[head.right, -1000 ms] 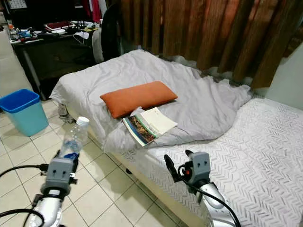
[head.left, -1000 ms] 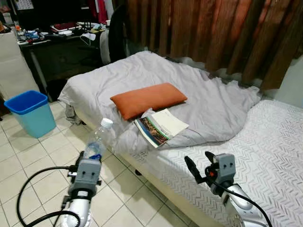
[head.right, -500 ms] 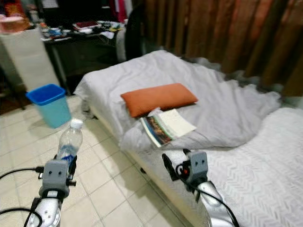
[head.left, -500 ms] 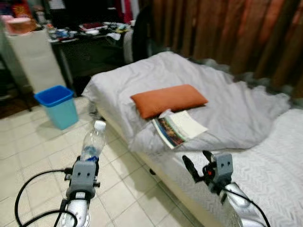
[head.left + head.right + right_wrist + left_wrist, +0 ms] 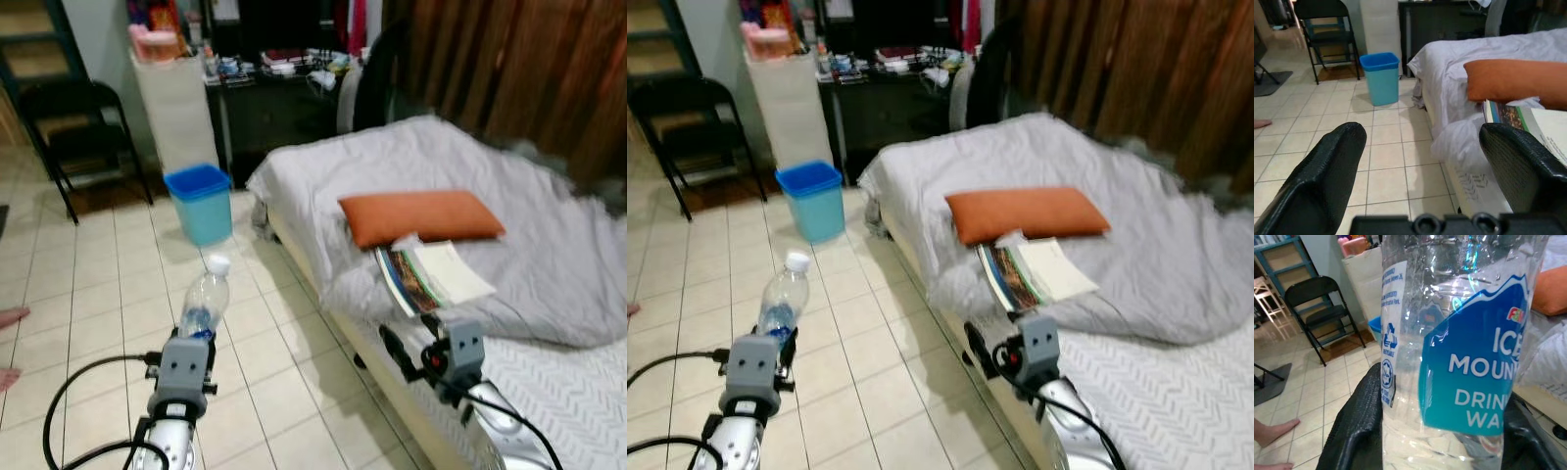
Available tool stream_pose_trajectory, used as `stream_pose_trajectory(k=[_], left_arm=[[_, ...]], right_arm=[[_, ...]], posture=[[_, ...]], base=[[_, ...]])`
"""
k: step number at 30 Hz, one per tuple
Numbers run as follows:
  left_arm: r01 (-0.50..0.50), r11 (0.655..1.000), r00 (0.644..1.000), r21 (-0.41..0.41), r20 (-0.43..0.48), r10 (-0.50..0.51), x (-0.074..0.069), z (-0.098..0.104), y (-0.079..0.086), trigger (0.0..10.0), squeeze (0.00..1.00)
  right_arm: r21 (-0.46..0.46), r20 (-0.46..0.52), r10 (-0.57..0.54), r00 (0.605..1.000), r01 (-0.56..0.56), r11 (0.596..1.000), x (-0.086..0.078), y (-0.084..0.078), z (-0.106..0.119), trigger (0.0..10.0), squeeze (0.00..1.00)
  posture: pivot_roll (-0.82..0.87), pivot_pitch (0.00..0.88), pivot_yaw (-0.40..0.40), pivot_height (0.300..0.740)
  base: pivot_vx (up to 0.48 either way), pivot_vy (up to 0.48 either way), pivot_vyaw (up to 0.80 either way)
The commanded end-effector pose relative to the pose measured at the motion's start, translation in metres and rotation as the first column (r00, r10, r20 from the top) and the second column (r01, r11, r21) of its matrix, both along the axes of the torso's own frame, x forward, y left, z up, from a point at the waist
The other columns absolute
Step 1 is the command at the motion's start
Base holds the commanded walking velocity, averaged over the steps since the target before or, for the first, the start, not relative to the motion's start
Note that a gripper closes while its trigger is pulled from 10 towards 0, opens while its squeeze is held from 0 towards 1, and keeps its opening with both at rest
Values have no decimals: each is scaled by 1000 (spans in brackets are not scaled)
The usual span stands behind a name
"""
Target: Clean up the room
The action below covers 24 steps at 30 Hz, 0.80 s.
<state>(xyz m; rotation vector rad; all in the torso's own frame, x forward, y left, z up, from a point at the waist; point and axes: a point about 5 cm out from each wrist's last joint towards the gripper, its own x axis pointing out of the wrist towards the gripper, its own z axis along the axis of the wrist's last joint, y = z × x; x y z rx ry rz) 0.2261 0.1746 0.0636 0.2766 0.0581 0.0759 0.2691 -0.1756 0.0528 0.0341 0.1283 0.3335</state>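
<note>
- Your left gripper (image 5: 196, 333) has its jaws clamped on a water bottle (image 5: 202, 305), held upright over the tiled floor (image 5: 88, 294), cap up.
- Your right gripper (image 5: 411, 345) hangs with its jaws wide and nothing between them, just at the edge of the bed (image 5: 549, 382).
- The blue bin (image 5: 199, 201) stands ahead on the floor, between the bed's corner and a white cabinet (image 5: 176, 103), well apart from the bottle. Judging by the task, that is where the bottle belongs.
- The bottle is thin clear plastic and looks empty or nearly so. In the left wrist view the fingers (image 5: 1359, 426) grip it low down, so it could tip or slip out if you jolt while walking.
- Release too far off or too high and the light bottle may bounce off the rim and roll under the bed.
- A person's bare foot (image 5: 1273, 431) rests on the floor off to your left; swinging wide could bring you too close.
- On the bed, an orange pillow (image 5: 421, 215) and a book (image 5: 431, 277) lie untidied; the open right gripper could snag the grey sheet (image 5: 392, 166) as you pass.
</note>
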Motion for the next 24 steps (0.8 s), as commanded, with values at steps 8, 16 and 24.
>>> stream_pose_trajectory(k=[8,16,24], left_arm=[[-10,999,1000,-46,10,10,2,1,3,10000,0],[5,998,1000,-69,-4,-5,1,-2,4,10000,0],[8,998,1000,-69,21,-6,7,1,6,10000,0]], right_arm=[[4,-11,-20,1000,20,1000,6,-1,0,10000,0],[-14,-11,-17,1000,17,1000,7,-1,-1,10000,0],[-8,-2,-19,1000,19,1000,11,1,1,10000,0]], posture=[[63,0,-40,740],[62,0,-40,740],[62,0,-44,740]], base=[[480,0,0],[480,0,-58],[480,0,-397]])
